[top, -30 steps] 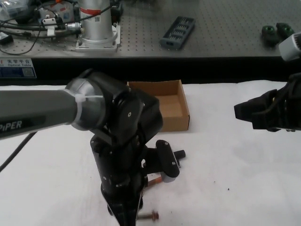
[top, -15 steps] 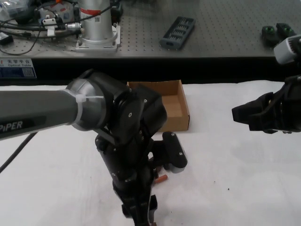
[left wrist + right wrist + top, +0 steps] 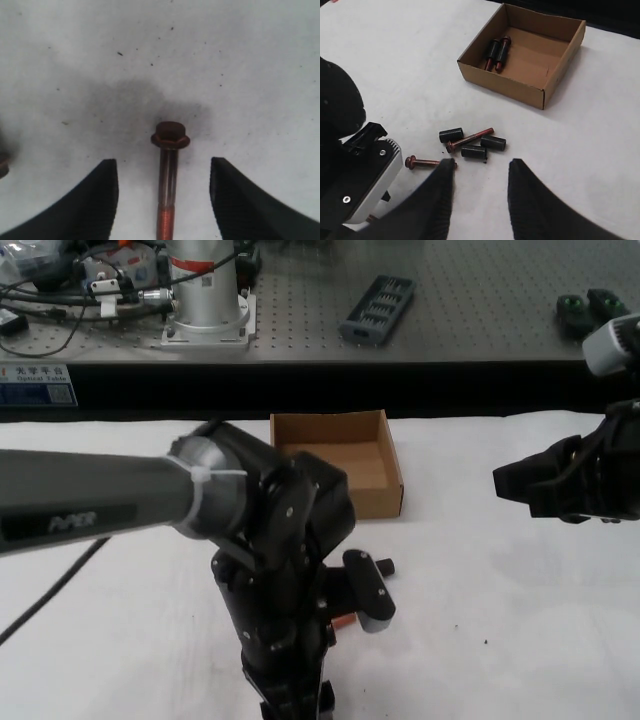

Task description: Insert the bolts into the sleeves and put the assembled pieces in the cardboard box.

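Cardboard box (image 3: pixel 500 83), at twelve o'clock from the loose parts, already holds two assembled pieces (image 3: pixel 496 54); three sleeves (image 3: pixel 473 152) and several bolts (image 3: pixel 470 139) remain on the white cloth (image 3: pixel 600 150), with the left gripper (image 3: pixel 162 172) spread astride one bolt (image 3: pixel 169 150) and the right gripper (image 3: pixel 481 166) likewise parted, holding nothing.

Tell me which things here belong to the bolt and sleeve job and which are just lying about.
Job: brown cardboard box; two dark assembled pieces inside it; three short black cylindrical sleeves; loose copper-coloured hex-head bolts; open left claw straddling one bolt.
Lying about: black ridged block, silver metal column, two dark green parts, on the perforated bench behind.
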